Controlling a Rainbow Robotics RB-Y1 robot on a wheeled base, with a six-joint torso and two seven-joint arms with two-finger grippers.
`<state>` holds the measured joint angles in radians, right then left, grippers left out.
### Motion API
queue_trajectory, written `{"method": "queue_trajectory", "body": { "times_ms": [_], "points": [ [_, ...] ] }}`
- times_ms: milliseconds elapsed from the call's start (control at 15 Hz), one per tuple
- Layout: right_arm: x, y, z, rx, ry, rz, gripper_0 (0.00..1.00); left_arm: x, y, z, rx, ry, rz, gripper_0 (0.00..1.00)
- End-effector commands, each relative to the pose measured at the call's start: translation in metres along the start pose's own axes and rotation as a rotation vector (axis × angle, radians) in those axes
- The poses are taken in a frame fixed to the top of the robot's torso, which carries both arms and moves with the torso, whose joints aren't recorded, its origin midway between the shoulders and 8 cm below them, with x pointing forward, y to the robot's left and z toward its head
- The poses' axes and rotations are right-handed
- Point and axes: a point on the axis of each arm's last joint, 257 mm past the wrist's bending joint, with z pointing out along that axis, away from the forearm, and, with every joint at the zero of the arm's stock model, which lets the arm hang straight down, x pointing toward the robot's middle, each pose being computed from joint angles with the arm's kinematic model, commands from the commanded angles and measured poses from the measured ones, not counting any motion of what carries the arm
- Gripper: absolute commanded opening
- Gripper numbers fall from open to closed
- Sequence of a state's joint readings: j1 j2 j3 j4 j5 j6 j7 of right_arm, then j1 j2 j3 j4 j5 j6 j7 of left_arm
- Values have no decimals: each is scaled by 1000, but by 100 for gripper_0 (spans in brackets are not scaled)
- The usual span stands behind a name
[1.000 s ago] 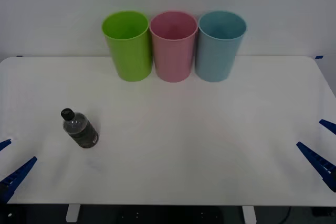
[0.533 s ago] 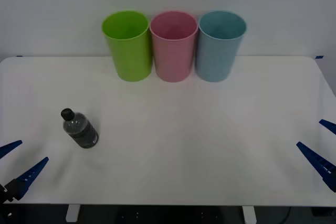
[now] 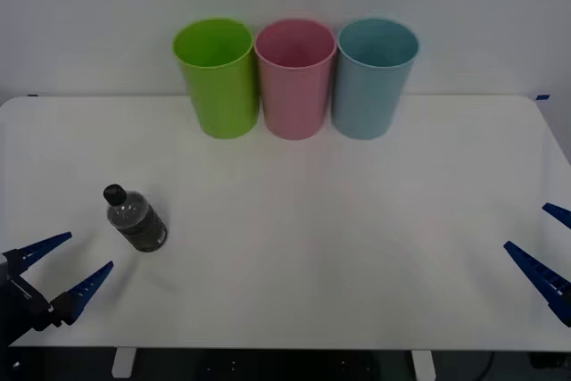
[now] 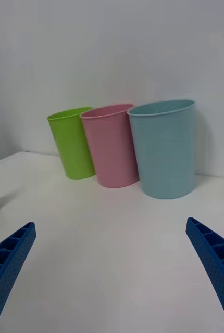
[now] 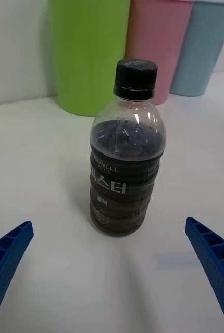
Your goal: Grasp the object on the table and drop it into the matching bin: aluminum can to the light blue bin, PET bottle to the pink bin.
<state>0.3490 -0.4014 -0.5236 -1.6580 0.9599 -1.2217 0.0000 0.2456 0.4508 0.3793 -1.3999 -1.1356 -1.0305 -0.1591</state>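
Left gripper (image 3: pixel 64 265): seen at the near left corner of the counter (image 3: pixel 357 220), fingers spread wide with nothing between them; aimed at the bottle, judged as the approach to a grasp.
PET bottle (image 5: pixel 126 151): stood upright on the counter just ahead of the left gripper, centred in the gap between its fingers but not yet touched; black cap on top, dark label round the body. An upright stance lets the body be clamped from the sides.
Right gripper (image 3: pixel 549 260): held at the near right edge, well apart from the bottle, fingers spread and empty; judged to be waiting.
Lime green bin (image 3: pixel 216 78): placed far beyond the left gripper, at the back of the counter, leftmost in the row.
Pink bin (image 3: pixel 295 78): set beside the green one, in the middle, mouth open upward; judged the target for this bottle.
Light blue bin (image 3: pixel 375 78): set at the right end of the row, facing the right gripper; meant for a can, so not needed here.
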Motion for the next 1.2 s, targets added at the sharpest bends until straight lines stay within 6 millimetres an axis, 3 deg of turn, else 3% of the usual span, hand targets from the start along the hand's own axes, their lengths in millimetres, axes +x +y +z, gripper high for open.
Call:
{"method": "queue_trajectory", "body": {
  "times_ms": [67,267,933,1200],
  "points": [
    [0,0,0,0,0,0,100,12,2,17,-5,7,51,100],
    [0,0,0,0,0,0,100,17,8,33,-30,-9,87,100],
    [0,0,0,0,0,0,100,10,-10,81,-50,-66,28,100],
    [0,0,0,0,0,0,100,6,-7,96,-42,-73,19,100]
  ]
}}
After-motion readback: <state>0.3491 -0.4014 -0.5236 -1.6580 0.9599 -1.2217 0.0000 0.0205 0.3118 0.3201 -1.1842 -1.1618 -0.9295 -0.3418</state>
